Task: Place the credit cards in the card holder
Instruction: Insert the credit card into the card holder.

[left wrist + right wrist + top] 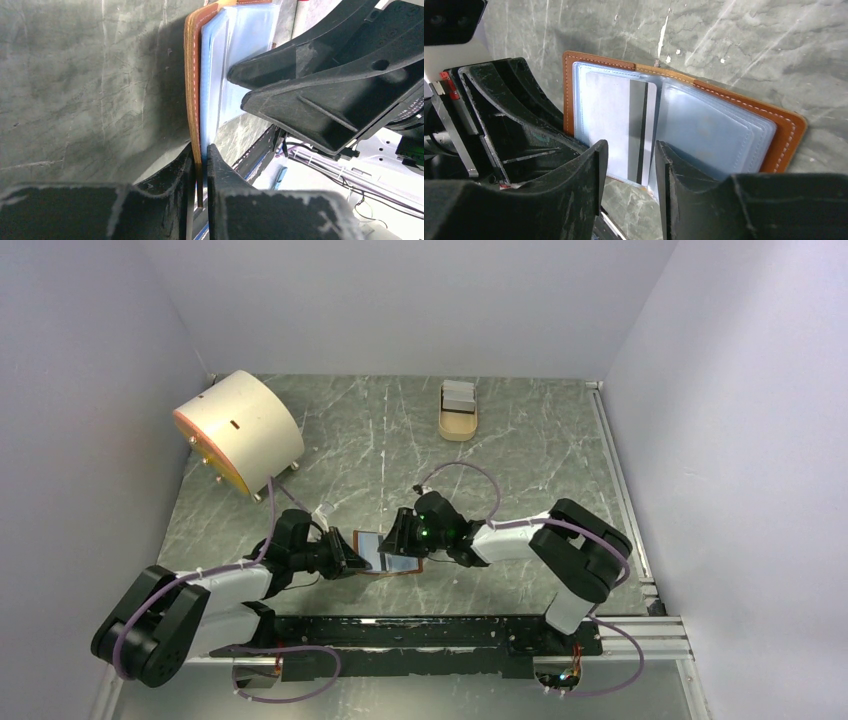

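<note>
left tool [200, 165] pinching card holder [191, 75] by leather edge, propping it open so sleeves [719, 135] face right tool [630, 165]; that tool spread, just clear of credit card [611, 115] (seated in one sleeve, not gripped)

The top external view looks down from above and behind onto the whole table [520, 440]; the left wrist view sits close behind the left gripper [200, 170], the right wrist view behind the right gripper [630, 165], facing each other; all three share the open card holder [734, 125].
</note>
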You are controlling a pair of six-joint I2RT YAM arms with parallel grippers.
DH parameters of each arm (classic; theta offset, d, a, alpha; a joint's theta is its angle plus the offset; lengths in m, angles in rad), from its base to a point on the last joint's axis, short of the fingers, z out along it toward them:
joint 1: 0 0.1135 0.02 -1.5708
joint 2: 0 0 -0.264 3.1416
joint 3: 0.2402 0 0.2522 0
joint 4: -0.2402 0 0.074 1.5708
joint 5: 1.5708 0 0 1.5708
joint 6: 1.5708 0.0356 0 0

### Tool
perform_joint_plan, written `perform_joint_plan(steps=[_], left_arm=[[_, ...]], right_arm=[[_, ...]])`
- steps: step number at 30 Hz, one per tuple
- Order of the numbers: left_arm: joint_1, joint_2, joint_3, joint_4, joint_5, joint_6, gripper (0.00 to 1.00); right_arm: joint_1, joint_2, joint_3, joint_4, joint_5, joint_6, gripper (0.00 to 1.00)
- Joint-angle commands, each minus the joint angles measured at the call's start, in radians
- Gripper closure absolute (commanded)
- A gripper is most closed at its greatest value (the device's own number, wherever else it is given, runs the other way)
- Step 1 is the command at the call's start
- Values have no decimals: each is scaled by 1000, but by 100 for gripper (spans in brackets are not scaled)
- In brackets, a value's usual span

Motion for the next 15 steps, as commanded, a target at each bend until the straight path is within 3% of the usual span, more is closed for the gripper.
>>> perform_joint_plan(steps=[1, 8, 15], left_arm=[[8, -19, 15, 6, 7, 17, 83], [7, -42, 32, 5, 34, 6, 70], [7, -100, 56, -47, 29, 12, 68]], right_arm=[[0, -39, -5, -134, 85, -60, 55], [-1, -3, 0, -40, 31, -39, 57], [0, 18, -17, 80, -30, 5, 59]])
